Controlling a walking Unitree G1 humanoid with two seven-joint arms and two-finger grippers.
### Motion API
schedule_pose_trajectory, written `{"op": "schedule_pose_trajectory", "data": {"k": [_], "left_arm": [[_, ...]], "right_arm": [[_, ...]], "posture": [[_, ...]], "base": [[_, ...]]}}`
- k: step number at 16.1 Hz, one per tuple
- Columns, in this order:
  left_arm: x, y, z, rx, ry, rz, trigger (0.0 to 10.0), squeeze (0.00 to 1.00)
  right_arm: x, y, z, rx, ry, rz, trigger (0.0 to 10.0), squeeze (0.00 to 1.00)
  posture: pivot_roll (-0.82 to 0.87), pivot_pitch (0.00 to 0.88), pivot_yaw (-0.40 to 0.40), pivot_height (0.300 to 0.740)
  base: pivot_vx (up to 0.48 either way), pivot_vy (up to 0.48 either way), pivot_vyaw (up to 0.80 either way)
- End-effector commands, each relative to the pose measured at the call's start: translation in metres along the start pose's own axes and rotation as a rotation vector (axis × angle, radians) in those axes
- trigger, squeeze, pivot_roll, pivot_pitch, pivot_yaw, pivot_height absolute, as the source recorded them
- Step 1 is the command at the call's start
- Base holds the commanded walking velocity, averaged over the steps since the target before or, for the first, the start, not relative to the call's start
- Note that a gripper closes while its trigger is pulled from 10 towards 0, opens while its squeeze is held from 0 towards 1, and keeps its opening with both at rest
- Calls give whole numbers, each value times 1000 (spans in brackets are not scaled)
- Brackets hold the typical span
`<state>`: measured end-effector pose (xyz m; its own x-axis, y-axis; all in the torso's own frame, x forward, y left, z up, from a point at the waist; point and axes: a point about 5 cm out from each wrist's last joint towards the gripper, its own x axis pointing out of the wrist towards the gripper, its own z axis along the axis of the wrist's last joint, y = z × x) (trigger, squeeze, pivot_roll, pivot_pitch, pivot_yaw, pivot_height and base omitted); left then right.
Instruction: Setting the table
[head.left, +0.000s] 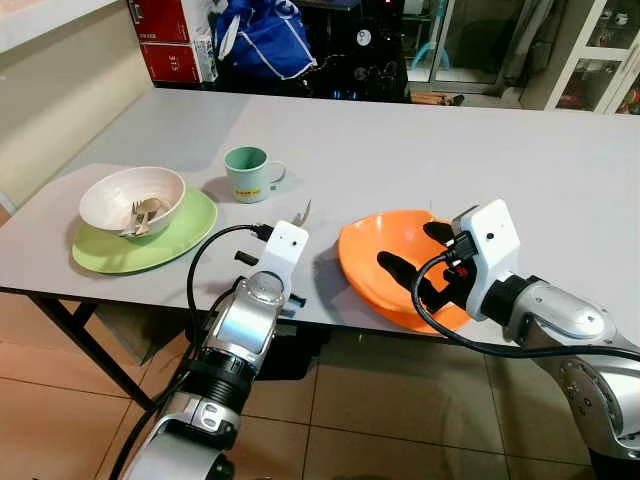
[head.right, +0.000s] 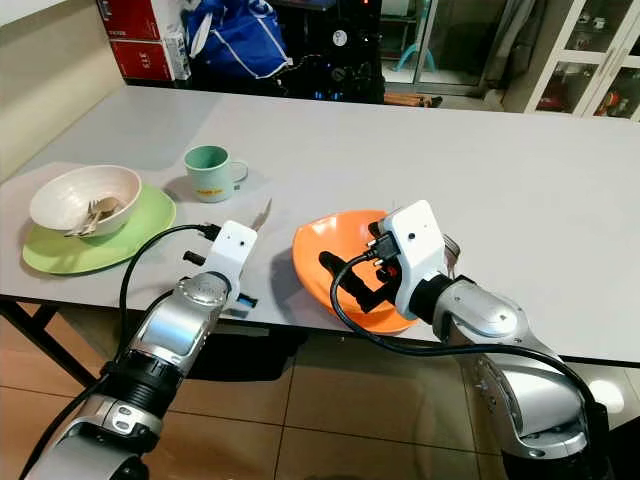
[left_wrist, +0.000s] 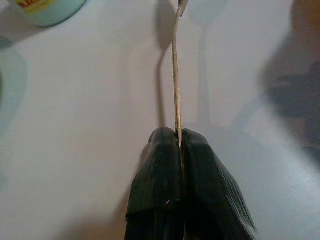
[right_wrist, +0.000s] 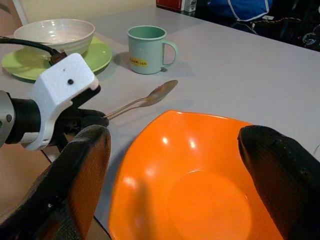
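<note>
One place looks set at ten o'clock on the table (head.left: 420, 150): a white bowl (head.left: 131, 197) with cutlery on a green plate (head.left: 185, 232), the mint mug (head.left: 246, 172) beside it. The left gripper (left_wrist: 179, 140), pressed together, pinches a spoon (right_wrist: 145, 100) over the near edge at six o'clock. The right gripper (right_wrist: 172, 165), fingers spread, straddles the orange bowl (head.left: 375, 260) at four o'clock, so a second setting seems unfinished.

A grey table (head.left: 420, 160) carried a green plate (head.left: 190, 232) under a white bowl (head.left: 110, 195), a green mug (head.left: 247, 174) and an orange bowl (head.left: 375, 245) near its front edge.
</note>
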<state>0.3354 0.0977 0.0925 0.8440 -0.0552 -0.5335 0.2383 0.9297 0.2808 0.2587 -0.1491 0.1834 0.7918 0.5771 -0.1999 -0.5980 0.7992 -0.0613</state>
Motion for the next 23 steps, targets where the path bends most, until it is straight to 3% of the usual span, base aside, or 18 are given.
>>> {"op": "schedule_pose_trajectory", "data": {"k": [1, 3, 5, 7, 16, 18, 19, 21, 23], "left_arm": [[0, 2, 9, -25, -29, 10, 10000, 0], [1, 2, 10, -43, -23, -1, 10000, 43], [1, 2, 9, -53, -16, -5, 10000, 569], [1, 1, 9, -58, -15, -13, 10000, 1000], [-1, 1, 19, -61, -44, -13, 10000, 1000], [-1, 7, 22, -57, -71, 25, 10000, 98], [-2, 11, 25, -60, -89, 40, 10000, 0], [-5, 17, 32, -90, -139, 46, 10000, 0], [-3, 29, 27, -23, -120, 116, 10000, 0]], "right_arm": [[-1, 2, 4, -11, -6, 19, 10000, 0], [-1, 2, 4, -13, -6, 20, 10000, 0], [-1, 1, 4, -14, -6, 20, 10000, 0], [-1, 1, 4, -17, -6, 17, 10000, 0], [-2, -4, 5, -28, -6, -4, 10000, 0], [-2, -4, 5, -30, -7, -5, 10000, 0], [-2, -4, 6, -30, -8, -4, 10000, 0], [-2, -4, 6, -30, -8, -1, 10000, 0], [-2, -3, 6, -25, -10, 5, 10000, 0]], "posture": [[-40, 0, 36, 740], [-41, 0, 37, 740], [-41, 0, 36, 740], [-41, 0, 36, 740], [-42, 0, 35, 740], [-43, 0, 37, 740], [-43, 0, 37, 740], [-43, 0, 37, 740], [-43, 0, 36, 740]], "base": [[0, 0, 0], [0, 0, 0], [0, 0, 0], [0, 0, 0], [0, 0, 0], [0, 0, 0], [0, 0, 0], [0, 0, 0], [0, 0, 0]]}}
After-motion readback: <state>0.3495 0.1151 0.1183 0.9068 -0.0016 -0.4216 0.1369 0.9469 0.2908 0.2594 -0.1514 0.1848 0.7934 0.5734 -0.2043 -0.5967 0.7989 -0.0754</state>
